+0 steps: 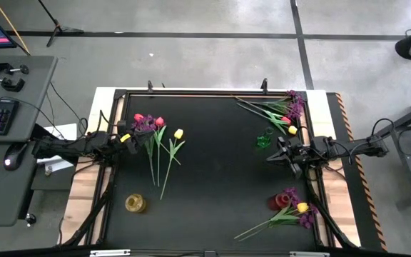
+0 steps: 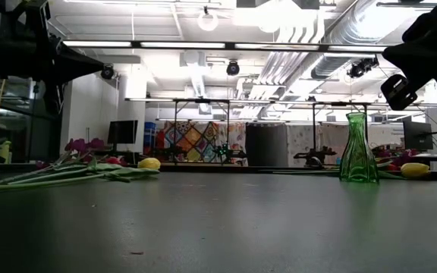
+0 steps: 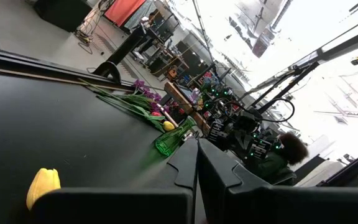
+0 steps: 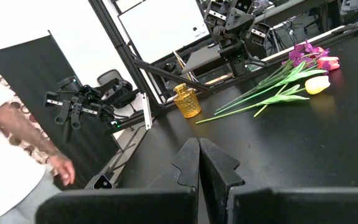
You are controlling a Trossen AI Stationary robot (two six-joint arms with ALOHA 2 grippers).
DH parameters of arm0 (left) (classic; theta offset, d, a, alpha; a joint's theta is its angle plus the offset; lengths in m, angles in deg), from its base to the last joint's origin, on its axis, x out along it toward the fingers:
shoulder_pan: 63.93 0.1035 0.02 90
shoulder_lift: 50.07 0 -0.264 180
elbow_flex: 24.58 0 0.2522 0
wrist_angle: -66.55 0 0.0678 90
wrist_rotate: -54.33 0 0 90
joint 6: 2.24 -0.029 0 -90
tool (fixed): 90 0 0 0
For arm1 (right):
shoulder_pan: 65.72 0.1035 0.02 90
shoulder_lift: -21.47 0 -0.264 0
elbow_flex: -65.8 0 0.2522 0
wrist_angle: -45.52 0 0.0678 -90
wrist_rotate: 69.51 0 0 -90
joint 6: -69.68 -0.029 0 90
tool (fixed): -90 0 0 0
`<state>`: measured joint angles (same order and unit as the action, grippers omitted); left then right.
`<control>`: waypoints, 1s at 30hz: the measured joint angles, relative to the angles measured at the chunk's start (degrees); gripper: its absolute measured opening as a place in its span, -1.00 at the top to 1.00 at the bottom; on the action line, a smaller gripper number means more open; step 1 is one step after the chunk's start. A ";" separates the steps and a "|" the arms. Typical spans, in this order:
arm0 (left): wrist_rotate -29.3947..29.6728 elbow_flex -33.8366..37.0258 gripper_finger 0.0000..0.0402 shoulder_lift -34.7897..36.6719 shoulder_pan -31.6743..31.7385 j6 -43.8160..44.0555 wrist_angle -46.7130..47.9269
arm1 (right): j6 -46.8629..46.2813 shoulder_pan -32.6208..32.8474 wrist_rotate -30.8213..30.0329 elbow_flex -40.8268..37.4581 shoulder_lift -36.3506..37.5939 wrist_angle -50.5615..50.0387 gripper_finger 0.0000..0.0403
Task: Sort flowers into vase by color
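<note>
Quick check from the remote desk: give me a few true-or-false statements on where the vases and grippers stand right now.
1. The clear green glass vase stands upright with no flowers in it. True.
2. The squat amber yellow vase holds yellow tulips. False: it stands alone, with nothing in it.
3. The left gripper is beside the red tulips. True.
4. The right gripper grips the green vase. False: its fingers are shut on nothing, apart from the vase.

Left tool (image 1: pixel 128 137): small from above; finger gap not discernible there.
Right tool (image 1: pixel 271 156): same limitation.
Person (image 4: pixel 8 134): cut off by the frame edge; torso, forearm, hand and part of the trousers visible.
Red vase (image 1: pixel 277 203): partly hidden under flowers (image 1: pixel 291 207).
Purple sprays (image 1: pixel 296 102): individual blossoms too small to distinguish.
</note>
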<state>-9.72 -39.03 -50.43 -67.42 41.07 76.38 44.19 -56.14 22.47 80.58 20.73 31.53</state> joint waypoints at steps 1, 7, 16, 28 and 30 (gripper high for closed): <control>0.01 -0.02 1.00 0.00 0.01 0.01 0.00 | 0.00 0.01 0.00 0.00 -0.01 0.00 1.00; 0.01 0.00 1.00 0.00 -0.01 0.02 0.00 | 0.00 0.00 0.00 0.01 -0.02 -0.01 1.00; 0.01 0.00 1.00 0.00 -0.01 0.01 0.00 | -14.25 0.02 -19.09 -0.03 0.01 23.22 1.00; 0.01 -0.01 1.00 0.00 -0.02 0.02 0.01 | -5.06 -0.35 -32.29 13.69 -21.19 41.15 1.00; 0.01 -0.01 1.00 0.00 0.00 0.01 0.01 | 0.00 -1.37 -33.54 20.86 -30.71 37.52 1.00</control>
<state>-9.72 -39.03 -50.43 -67.42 41.08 76.39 44.19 -57.50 -11.07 101.44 -9.98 69.04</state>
